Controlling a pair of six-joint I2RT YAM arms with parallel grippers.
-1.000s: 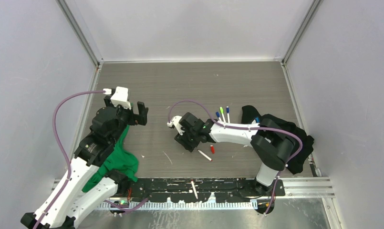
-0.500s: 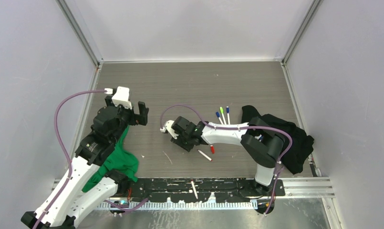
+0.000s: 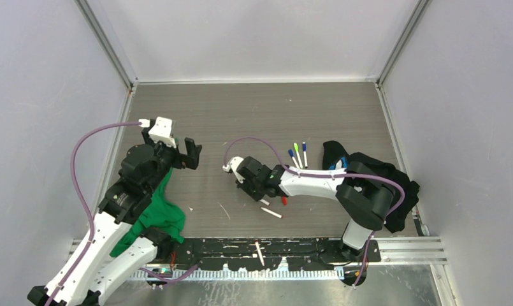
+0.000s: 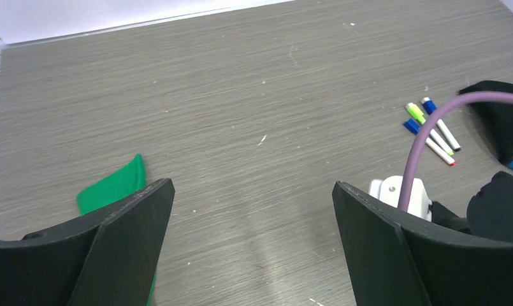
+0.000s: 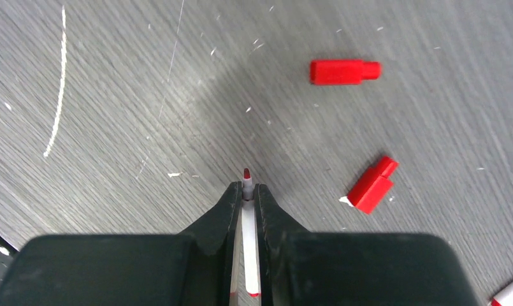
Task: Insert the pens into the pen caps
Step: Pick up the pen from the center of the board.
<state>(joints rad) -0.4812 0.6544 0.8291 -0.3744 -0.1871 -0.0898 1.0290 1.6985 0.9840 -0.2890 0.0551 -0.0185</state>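
My right gripper point(image 5: 246, 190) is shut on a thin white pen point(image 5: 249, 242) lying lengthwise between the jaws, its red tip point(image 5: 246, 173) poking out just above the table. Two red pen caps point(image 5: 344, 71) point(image 5: 372, 185) lie ahead and to the right of it. In the top view the right gripper point(image 3: 256, 190) is low over mid-table, with a red cap point(image 3: 283, 201) and another white pen point(image 3: 272, 212) beside it. Three capped pens point(image 3: 297, 153) lie further back. My left gripper point(image 4: 253, 191) hangs open and holds nothing.
A green cloth point(image 3: 158, 213) lies under the left arm and a black cloth point(image 3: 394, 185) at the right. A white stick point(image 3: 259, 252) rests on the black base rail. Grey walls enclose the table on three sides.
The right jaws have closed onto the white pen, and that gripper swung left and then back to the right. The left arm has barely moved and stays open.
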